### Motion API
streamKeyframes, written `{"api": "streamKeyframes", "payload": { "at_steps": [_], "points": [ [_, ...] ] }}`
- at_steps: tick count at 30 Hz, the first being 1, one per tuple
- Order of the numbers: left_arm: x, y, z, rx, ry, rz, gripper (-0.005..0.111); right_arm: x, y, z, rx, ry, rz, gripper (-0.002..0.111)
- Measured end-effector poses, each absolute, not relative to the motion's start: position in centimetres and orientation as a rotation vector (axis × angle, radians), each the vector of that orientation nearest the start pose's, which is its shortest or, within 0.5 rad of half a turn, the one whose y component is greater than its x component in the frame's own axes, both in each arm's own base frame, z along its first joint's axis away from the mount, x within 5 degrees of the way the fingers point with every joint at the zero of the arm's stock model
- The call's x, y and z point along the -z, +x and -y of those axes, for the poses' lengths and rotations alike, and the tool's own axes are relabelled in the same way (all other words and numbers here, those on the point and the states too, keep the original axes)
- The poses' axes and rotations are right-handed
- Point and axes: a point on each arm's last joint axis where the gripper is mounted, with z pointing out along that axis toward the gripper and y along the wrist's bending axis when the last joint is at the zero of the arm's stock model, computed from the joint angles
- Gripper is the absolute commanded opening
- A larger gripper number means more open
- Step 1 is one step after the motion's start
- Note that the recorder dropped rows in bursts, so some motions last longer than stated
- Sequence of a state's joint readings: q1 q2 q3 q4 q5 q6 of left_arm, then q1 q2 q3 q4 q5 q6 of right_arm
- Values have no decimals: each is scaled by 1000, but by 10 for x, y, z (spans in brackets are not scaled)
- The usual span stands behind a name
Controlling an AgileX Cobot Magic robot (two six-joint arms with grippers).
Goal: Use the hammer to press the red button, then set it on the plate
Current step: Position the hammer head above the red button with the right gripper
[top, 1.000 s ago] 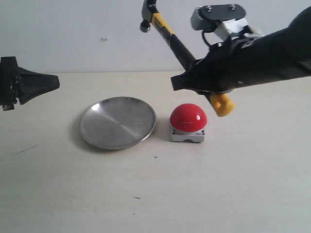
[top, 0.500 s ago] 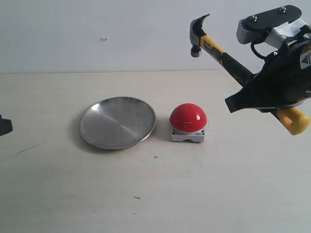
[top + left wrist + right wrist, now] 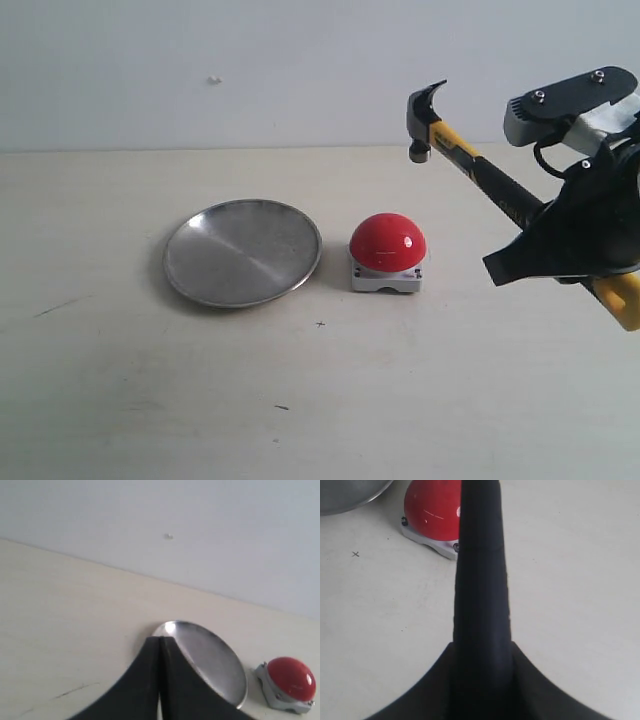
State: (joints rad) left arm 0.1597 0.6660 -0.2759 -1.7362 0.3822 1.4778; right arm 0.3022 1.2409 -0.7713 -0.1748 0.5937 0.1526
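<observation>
The hammer (image 3: 490,180) hangs tilted in the air on the right, its dark head (image 3: 428,120) raised up and to the right of the red button (image 3: 387,243), apart from it. My right gripper (image 3: 545,255) is shut on the black handle (image 3: 480,580); the yellow butt end (image 3: 625,300) sticks out below it. The button (image 3: 432,510) sits on its grey base right of the silver plate (image 3: 243,251). My left gripper (image 3: 159,640) is shut and empty, out of the exterior view, with the plate (image 3: 210,660) and button (image 3: 290,680) beyond its tips.
The pale tabletop (image 3: 320,400) has a few small dark marks. A plain light wall (image 3: 250,60) rises behind it.
My right arm has carried the hammer rightward and lower, from above the plate side to right of the button. The left gripper has withdrawn out of the exterior view on the left.
</observation>
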Motion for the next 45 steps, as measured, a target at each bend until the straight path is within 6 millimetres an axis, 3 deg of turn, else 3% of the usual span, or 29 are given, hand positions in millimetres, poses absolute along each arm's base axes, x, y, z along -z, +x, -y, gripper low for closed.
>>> {"api": "streamKeyframes", "payload": {
  "at_steps": [8, 19, 45],
  "points": [
    [-239, 97, 2, 375, -377, -1673, 0, -243, 226, -62, -17, -340, -2487, 0],
    [-192, 85, -3, 310, -463, -1766, 0, -240, 220, -61, -19, -316, -2561, 0],
    [-190, 85, -5, 284, -473, -1770, 0, -220, 220, -65, -108, -285, -2479, 0]
  ]
}}
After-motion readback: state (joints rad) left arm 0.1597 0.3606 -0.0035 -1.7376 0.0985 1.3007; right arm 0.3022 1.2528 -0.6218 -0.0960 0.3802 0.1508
